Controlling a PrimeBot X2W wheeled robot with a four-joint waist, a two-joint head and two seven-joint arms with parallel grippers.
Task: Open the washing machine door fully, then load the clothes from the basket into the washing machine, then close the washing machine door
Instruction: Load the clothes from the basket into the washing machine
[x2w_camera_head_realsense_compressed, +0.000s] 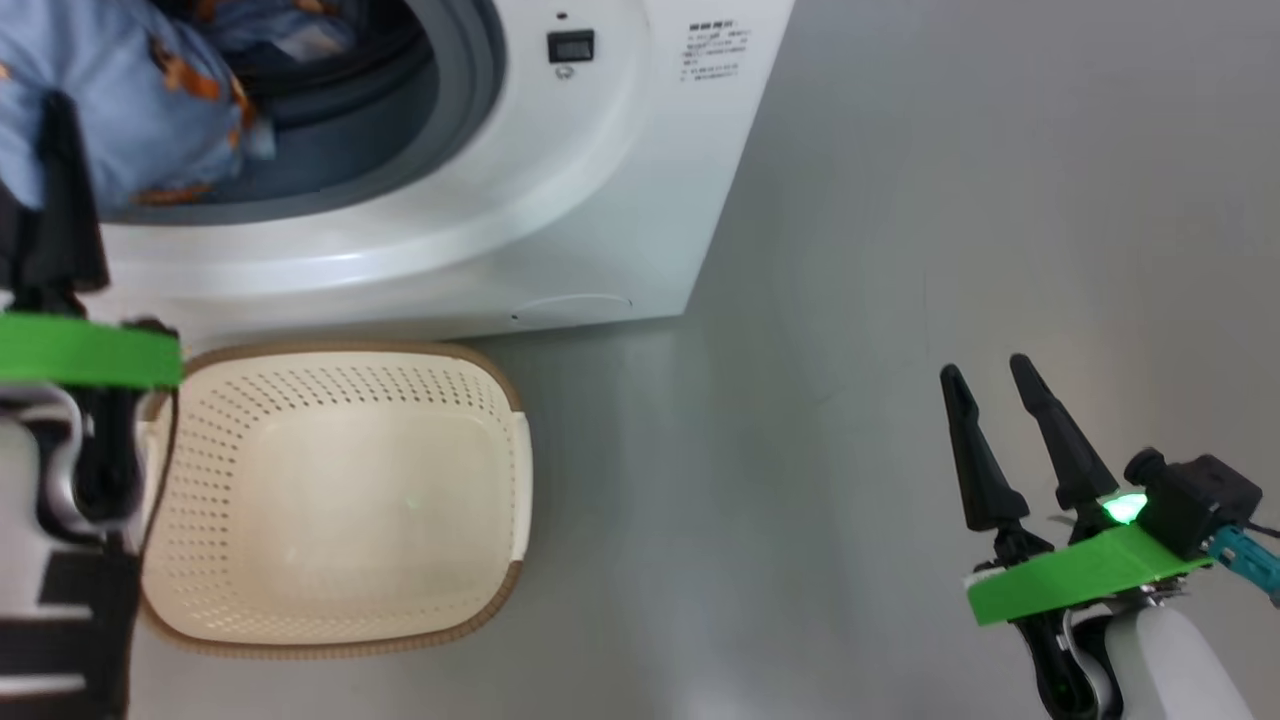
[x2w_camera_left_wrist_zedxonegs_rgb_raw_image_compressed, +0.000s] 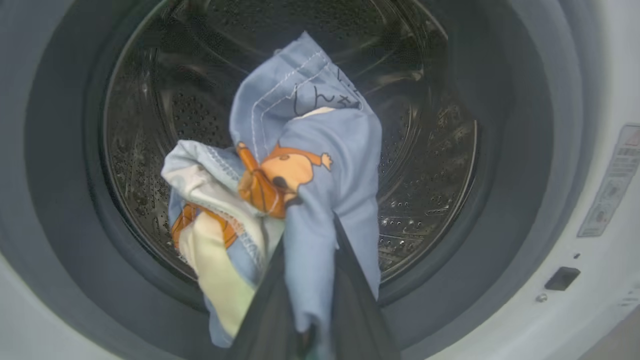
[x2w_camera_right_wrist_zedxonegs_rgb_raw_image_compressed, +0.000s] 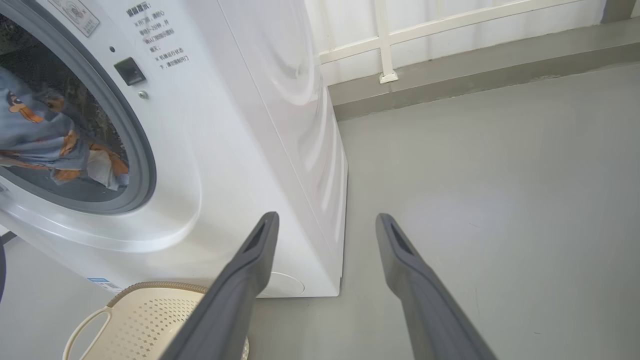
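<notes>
Clothes (x2w_camera_left_wrist_zedxonegs_rgb_raw_image_compressed: 310, 165): we count one bundle in the grip. It is light blue with white stitching, orange printed figures and pale cream lining. The gripped bundle hangs crumpled at the drum mouth.
Washing machine (x2w_camera_head_realsense_compressed: 600, 200): one. We note a white box, a grey gasket (x2w_camera_left_wrist_zedxonegs_rgb_raw_image_compressed: 525, 150) and a perforated steel drum, with the round opening uncovered.
Left gripper (x2w_camera_left_wrist_zedxonegs_rgb_raw_image_compressed: 309, 250): one. Its two dark fingers are pinched nearly together on the bundle's lower folds, right at the opening.
Right gripper (x2w_camera_head_realsense_compressed: 985, 370): one. Its jaws are spread wide with nothing between them, over the grey floor (x2w_camera_head_realsense_compressed: 950, 200) and well apart from the machine.
Basket (x2w_camera_head_realsense_compressed: 350, 350): one. We list cream perforated plastic with a brown woven-look rim, standing on the floor just before the machine's front, below the opening.
</notes>
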